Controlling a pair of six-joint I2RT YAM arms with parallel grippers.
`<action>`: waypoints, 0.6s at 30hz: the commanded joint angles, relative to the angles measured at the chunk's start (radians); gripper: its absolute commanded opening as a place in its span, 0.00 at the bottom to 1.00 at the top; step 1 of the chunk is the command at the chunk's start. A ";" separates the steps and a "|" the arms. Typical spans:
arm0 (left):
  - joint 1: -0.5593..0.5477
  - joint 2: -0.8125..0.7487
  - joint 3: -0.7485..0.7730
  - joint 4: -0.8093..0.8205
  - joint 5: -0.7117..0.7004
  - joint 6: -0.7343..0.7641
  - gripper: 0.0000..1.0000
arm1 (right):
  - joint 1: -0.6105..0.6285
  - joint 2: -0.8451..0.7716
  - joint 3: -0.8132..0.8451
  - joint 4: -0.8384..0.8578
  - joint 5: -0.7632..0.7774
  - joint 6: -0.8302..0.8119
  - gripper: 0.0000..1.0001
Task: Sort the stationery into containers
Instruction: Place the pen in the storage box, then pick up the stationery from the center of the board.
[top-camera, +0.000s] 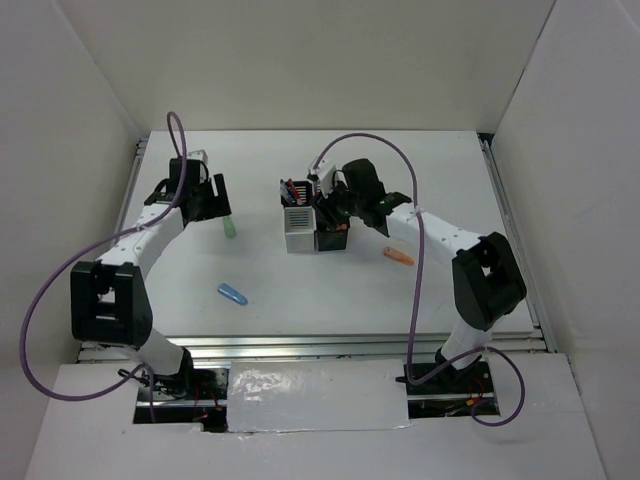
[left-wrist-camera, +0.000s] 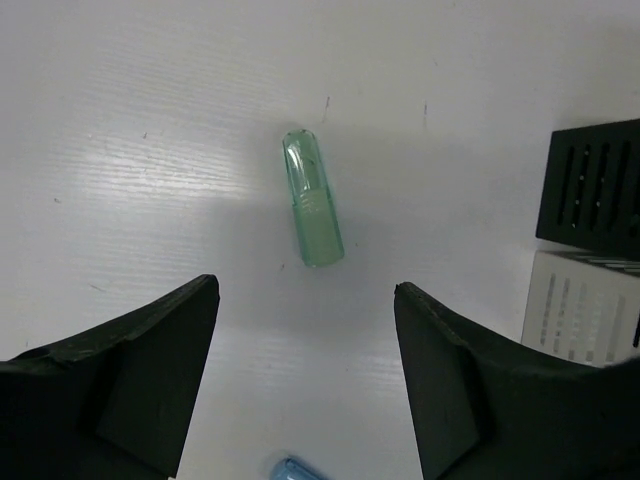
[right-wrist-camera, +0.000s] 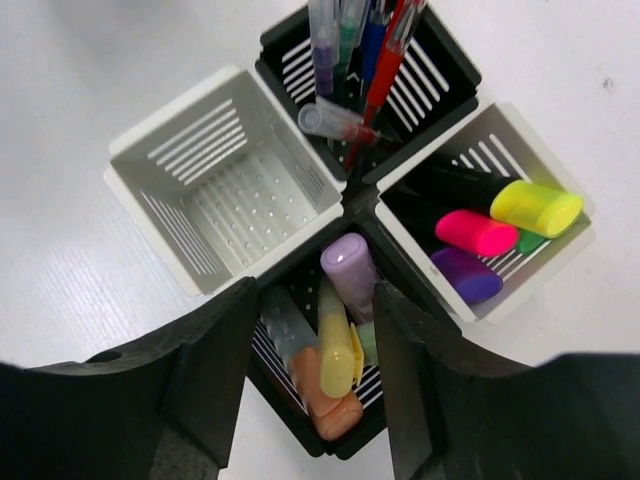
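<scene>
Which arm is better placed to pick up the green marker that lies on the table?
Left. The left gripper hangs open directly over the green marker. The right gripper is over the containers, with a purple marker between its fingers.

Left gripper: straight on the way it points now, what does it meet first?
Likely the green marker, lying on the table just ahead of the left gripper's open jaws. Depth is unclear, so it might touch bare table first.
</scene>
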 joint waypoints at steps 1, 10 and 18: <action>-0.010 0.078 0.077 -0.028 -0.068 -0.028 0.83 | 0.014 -0.038 0.073 -0.003 0.004 0.035 0.58; -0.022 0.296 0.240 -0.137 -0.120 -0.072 0.79 | -0.090 -0.189 0.074 -0.075 0.075 0.141 0.59; -0.030 0.430 0.306 -0.187 -0.077 -0.072 0.70 | -0.291 -0.303 -0.042 -0.210 0.103 0.105 0.61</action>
